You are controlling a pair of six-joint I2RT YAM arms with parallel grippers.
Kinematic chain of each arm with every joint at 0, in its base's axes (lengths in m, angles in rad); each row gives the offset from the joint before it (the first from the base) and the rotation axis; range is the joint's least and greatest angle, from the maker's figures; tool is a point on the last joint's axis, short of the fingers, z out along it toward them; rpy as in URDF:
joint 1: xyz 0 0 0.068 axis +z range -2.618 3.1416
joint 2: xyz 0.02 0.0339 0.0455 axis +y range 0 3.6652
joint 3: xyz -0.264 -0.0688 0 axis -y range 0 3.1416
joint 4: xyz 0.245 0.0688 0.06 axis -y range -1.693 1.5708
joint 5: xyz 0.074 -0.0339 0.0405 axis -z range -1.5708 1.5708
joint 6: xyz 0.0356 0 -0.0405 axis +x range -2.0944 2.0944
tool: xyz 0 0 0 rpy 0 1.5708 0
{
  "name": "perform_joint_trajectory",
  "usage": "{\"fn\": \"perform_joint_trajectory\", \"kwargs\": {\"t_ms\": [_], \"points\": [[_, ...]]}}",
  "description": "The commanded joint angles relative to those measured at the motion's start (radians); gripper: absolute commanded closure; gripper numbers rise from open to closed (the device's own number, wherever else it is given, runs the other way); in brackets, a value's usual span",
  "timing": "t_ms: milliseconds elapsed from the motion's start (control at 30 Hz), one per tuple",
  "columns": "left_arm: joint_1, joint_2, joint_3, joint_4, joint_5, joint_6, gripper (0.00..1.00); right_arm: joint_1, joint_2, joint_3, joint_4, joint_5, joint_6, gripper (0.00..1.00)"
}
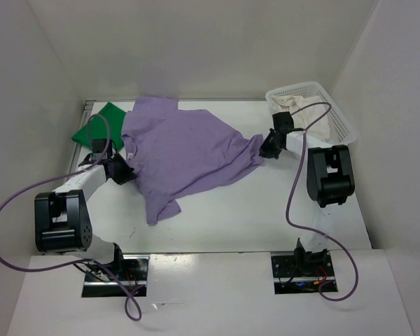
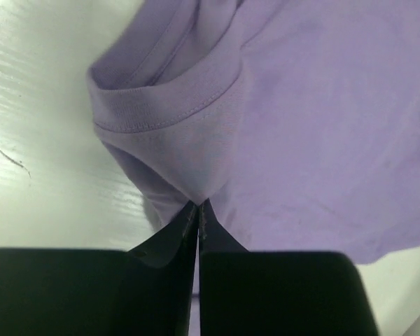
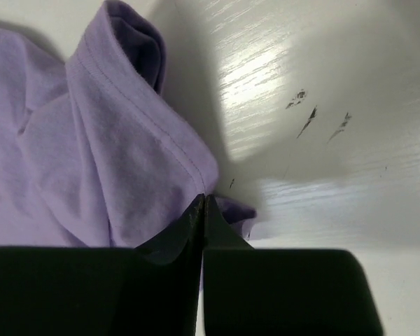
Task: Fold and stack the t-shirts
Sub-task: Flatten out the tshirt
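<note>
The lavender t-shirt (image 1: 185,150) lies spread across the middle of the table, stretched between my two grippers. My left gripper (image 1: 128,170) is shut on its left edge by the collar (image 2: 164,112), with cloth pinched at the fingertips. My right gripper (image 1: 266,148) is shut on a hemmed corner of the same shirt (image 3: 126,161) at its right end. The green t-shirt (image 1: 101,124) lies folded at the back left, partly under the lavender one. The cream t-shirt (image 1: 309,112) sits in the white mesh basket (image 1: 339,115).
The basket stands at the back right corner against the enclosure wall. White walls close in the table on the left, back and right. Bare tabletop (image 1: 252,210) shows in front of the shirt. Small dark marks (image 3: 315,119) are on the table surface.
</note>
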Motion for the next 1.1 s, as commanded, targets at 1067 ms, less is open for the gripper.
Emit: {"fn": "perform_joint_trajectory", "kwargs": {"t_ms": [1067], "points": [[-0.095, 0.367, 0.865, -0.419, -0.016, 0.253, 1.00, -0.027, -0.232, 0.157, -0.180, -0.079, -0.102, 1.00]]}}
